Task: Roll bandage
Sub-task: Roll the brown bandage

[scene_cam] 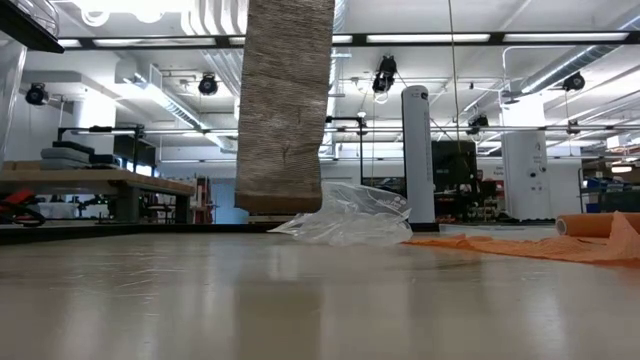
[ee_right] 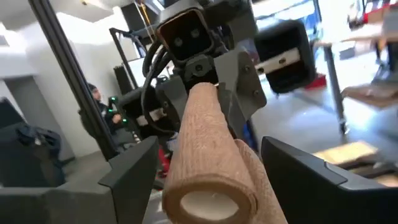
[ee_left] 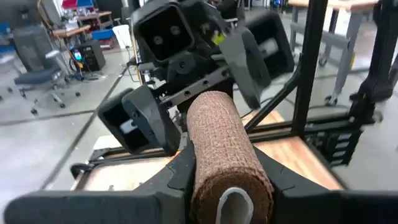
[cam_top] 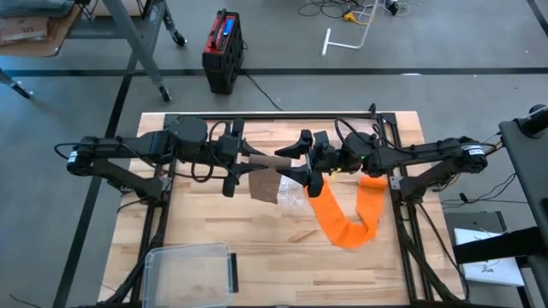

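A brown bandage roll (cam_top: 271, 161) hangs level above the middle of the table, with my left gripper (cam_top: 242, 162) shut on its left end. Its loose tail (scene_cam: 285, 110) hangs down from the roll, and the tail's lower edge (scene_cam: 280, 205) reaches about table height. My right gripper (cam_top: 300, 159) is open at the roll's right end. Its fingers (ee_right: 130, 168) stand on either side of the roll (ee_right: 205, 149) without touching it. My left gripper pinches the roll's left end (ee_left: 217, 186) between its two fingers (ee_left: 180, 171). It comes in level from the table's left, with the fingers lying along the roll. The roll is lifted clear and about level, and its tail hangs slack below it.
An orange bandage (cam_top: 347, 218) lies in a loop on the table's right half, with a rolled end (scene_cam: 600, 225). Crumpled clear plastic wrap (cam_top: 291, 195) lies under the grippers. A clear plastic box (cam_top: 190, 269) sits at the near left. A black frame bar (cam_top: 274, 115) runs along the far edge.
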Controlling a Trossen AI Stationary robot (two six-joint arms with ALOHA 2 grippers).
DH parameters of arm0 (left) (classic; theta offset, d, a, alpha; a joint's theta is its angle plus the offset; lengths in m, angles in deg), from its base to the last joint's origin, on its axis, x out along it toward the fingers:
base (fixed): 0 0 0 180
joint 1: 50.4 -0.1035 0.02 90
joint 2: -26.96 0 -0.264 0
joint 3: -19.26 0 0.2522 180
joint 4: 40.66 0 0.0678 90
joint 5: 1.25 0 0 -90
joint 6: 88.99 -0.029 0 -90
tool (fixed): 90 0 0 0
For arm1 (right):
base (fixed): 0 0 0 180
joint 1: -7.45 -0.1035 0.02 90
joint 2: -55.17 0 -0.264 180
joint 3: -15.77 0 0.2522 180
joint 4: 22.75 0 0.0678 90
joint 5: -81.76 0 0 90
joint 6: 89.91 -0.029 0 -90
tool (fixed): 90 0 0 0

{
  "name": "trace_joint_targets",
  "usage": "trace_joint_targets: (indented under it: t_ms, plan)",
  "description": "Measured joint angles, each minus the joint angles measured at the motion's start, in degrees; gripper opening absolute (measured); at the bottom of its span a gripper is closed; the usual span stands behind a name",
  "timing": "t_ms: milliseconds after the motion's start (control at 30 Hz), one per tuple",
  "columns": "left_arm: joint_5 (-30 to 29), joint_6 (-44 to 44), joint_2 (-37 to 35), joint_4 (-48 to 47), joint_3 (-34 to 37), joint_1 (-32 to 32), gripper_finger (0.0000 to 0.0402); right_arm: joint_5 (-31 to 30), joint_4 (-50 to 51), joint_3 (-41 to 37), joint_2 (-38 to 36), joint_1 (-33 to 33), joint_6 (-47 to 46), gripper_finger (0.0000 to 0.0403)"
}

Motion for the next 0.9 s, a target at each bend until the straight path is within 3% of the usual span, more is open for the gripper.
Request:
trace_joint_targets:
  t_ms: [267,533,900]
  plan:
    - [-0.4,-5.0,0.0,3.7,2.3,-0.1,0.0086,0.6,3.0,0.1,0.0,1.9,-5.3,0.0268]
    - [-0.7,-8.5,0.0,4.3,2.3,0.0,0.0087,4.2,3.6,0.9,0.0,3.0,-8.2,0.0286]
    - [-0.7,-10.4,0.0,4.1,2.3,0.0,0.0087,4.6,7.6,2.8,0.0,3.6,-6.3,0.0283]
